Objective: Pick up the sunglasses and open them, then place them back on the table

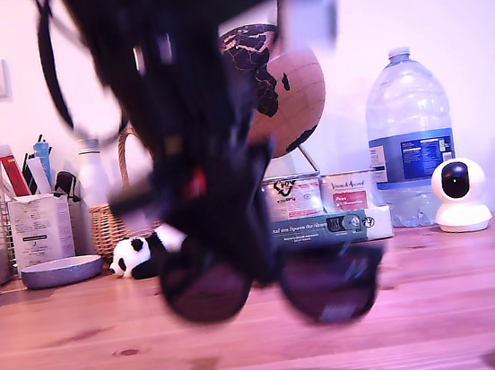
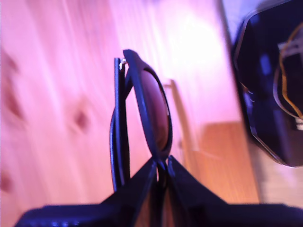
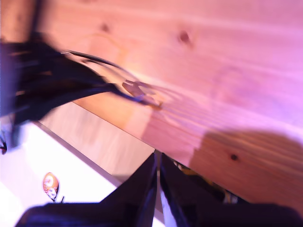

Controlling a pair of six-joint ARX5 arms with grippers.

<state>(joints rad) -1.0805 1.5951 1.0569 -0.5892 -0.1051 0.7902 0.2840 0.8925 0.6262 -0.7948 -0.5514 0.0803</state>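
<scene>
First wrist view: my first end effector (image 2: 162, 166) pinches the folded sunglasses (image 2: 142, 118) at the frame, held above the table (image 2: 57, 94). Second wrist view: my second end effector (image 3: 158, 163) pressed together, holding nothing. Exterior view, beyond: water bottle (image 1: 409, 133), globe (image 1: 295, 93).

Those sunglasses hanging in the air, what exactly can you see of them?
The sunglasses have a black plastic-looking frame and two large, rounded dark lenses. They hang lifted off the table, lenses facing the exterior camera, casting a shadow on the wood. In the first wrist view they appear edge-on, temple arms folded flat behind the frame. My first gripper is pinched on the frame's rim. Motion blur hides any finer markings.
</scene>
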